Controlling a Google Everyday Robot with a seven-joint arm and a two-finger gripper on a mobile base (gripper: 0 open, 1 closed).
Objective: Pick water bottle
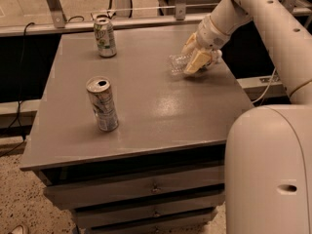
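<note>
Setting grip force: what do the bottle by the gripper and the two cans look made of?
The water bottle: thin clear plastic, see-through and crinkled. Near can and far can: apparently metal, printed sides, silvery tops. The gripper is at the bottle, on the table's far right.

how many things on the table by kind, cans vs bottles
cans: 2, one near the front left, one at the back
water bottle: 1, right rear, with the gripper down at it
total: 3
</note>
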